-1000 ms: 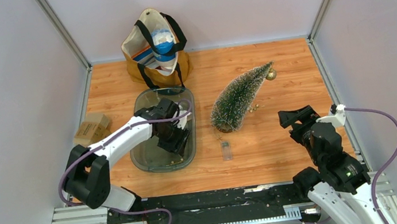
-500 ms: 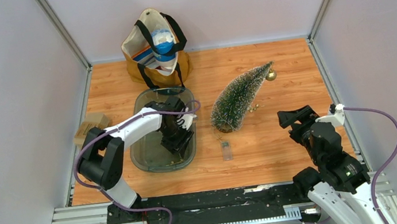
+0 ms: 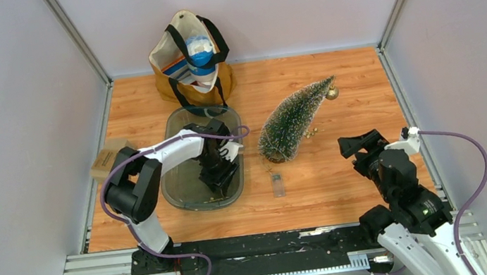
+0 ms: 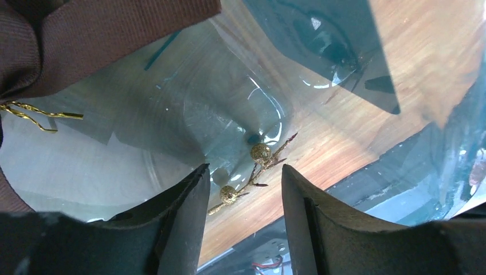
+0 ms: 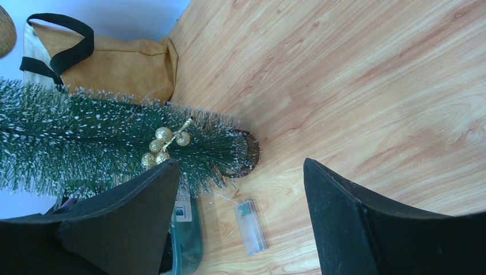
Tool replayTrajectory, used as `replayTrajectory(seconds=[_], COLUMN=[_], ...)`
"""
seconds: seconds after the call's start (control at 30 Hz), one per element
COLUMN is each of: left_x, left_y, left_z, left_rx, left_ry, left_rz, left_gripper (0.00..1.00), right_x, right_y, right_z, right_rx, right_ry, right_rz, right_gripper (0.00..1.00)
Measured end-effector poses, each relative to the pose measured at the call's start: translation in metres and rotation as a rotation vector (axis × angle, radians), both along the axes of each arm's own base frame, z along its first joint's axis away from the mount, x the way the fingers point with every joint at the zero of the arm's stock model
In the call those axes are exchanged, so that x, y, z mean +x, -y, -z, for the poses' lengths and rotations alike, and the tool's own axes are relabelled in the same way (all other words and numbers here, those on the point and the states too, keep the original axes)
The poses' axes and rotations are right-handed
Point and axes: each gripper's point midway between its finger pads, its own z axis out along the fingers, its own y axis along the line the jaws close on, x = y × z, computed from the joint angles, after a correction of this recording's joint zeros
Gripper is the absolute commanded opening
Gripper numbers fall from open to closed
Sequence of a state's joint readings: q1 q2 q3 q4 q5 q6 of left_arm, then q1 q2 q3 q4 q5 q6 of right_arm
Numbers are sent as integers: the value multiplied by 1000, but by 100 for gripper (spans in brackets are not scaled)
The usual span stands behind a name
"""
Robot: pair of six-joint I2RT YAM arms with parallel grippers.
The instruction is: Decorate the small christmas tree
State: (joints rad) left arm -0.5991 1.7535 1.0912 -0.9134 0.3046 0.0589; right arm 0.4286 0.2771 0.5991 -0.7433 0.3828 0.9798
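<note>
The small christmas tree (image 3: 292,122) lies on its side at mid-table, its tip pointing to the far right with a gold ball (image 3: 332,92) at the tip. A cluster of gold berries (image 5: 163,143) sits in its needles (image 5: 86,143). My left gripper (image 3: 218,180) is down inside the clear tray (image 3: 180,192) and open. A gold berry sprig (image 4: 252,166) lies on the tray floor (image 4: 172,103) between and just beyond its fingertips, untouched by the left gripper (image 4: 243,177). My right gripper (image 3: 362,143) hovers open and empty, to the right of the tree.
A clear battery box (image 3: 277,184) on a thin wire lies near the tree's base, also seen as the battery box (image 5: 250,226) between my right fingers. A tan tote bag (image 3: 191,59) stands behind the tray. A cardboard box (image 3: 107,159) sits by the left wall. A gold string (image 4: 34,112) lies in the tray.
The left arm's elbow has swung in toward the tray, and its gripper has shifted slightly within the tray and narrowed a little. The right arm has barely moved.
</note>
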Motion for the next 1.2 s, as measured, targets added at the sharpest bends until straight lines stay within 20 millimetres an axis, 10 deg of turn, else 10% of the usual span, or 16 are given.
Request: replayTrajectory(seconds=[0.37, 1.2], left_x=[4, -9], left_y=[-3, -3], left_z=[2, 6], left_rx=[25, -7], left_ry=[16, 68], left_rz=[-7, -273], left_gripper=[41, 60], right_x=[0, 0], right_y=[0, -3], right_z=[4, 6], right_rx=[-4, -1], right_ry=[-9, -14], right_rz=[0, -13], right_gripper=[83, 83])
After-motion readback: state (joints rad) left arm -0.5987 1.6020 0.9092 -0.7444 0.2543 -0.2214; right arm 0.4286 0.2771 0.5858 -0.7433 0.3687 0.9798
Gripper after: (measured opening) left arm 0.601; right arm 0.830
